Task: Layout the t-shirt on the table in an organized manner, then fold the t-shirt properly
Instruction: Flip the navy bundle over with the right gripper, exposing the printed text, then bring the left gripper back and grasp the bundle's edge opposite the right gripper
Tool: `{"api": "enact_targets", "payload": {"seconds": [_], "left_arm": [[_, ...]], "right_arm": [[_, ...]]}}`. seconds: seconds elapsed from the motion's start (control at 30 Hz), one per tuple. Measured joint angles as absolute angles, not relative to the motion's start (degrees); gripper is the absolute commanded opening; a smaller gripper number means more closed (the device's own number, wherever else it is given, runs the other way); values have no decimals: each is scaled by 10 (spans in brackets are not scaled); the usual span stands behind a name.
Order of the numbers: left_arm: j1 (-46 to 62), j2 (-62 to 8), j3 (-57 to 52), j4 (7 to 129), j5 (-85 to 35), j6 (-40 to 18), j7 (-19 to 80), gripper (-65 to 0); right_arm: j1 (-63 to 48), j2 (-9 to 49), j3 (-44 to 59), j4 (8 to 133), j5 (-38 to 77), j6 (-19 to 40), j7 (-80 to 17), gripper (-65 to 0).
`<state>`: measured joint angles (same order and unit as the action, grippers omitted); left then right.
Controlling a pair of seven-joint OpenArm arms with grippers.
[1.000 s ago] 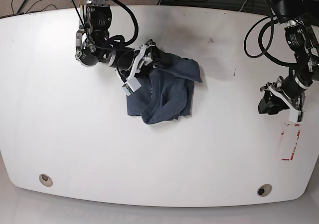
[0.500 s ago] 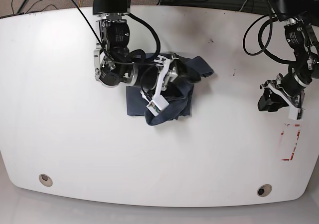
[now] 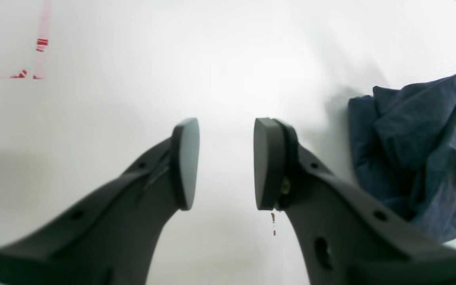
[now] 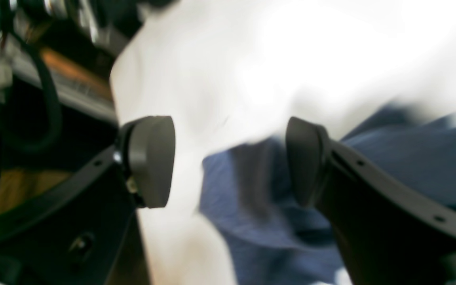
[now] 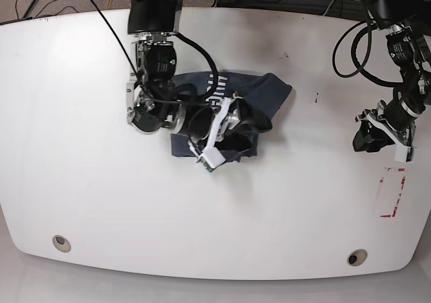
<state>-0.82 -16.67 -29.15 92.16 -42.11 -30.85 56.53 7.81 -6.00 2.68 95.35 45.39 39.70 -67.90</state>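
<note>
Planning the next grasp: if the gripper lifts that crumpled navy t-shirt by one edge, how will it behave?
The t-shirt lies bunched in soft folds, so it is probably floppy and would drape and unfold from whichever edge is lifted. The table looks glossy, so pushed cloth would likely slide and bunch up rather than spread flat. It seems thin, so probably light.

The t-shirt (image 5: pixel 269 91) is dark navy with white lettering, bunched in a crumpled heap rather than spread flat, lying on the table (image 5: pixel 81 182) nearer its far edge, a little left of the middle. The table is white and glossy with curved edges, two round grommet holes near its front corners and a red-outlined rectangle by its right edge.
</note>
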Motion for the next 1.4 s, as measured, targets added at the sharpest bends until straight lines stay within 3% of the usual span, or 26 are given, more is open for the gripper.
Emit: {"api": "enact_targets", "payload": {"seconds": [0.3, 0.47, 0.9, 1.4], "left_arm": [[-8, -166, -291, 922, -420, -309, 565, -439], [-8, -166, -291, 922, -420, -309, 566, -439], [-8, -166, -289, 922, -421, -309, 565, -439], [-8, -166, -290, 922, -421, -309, 566, -439]], "right_arm": [[66, 41, 98, 955, 437, 395, -685, -241], [66, 56, 110, 946, 442, 396, -678, -241], [83, 27, 104, 844, 436, 394, -645, -241], [147, -40, -29, 785, 441, 394, -570, -241]]}}
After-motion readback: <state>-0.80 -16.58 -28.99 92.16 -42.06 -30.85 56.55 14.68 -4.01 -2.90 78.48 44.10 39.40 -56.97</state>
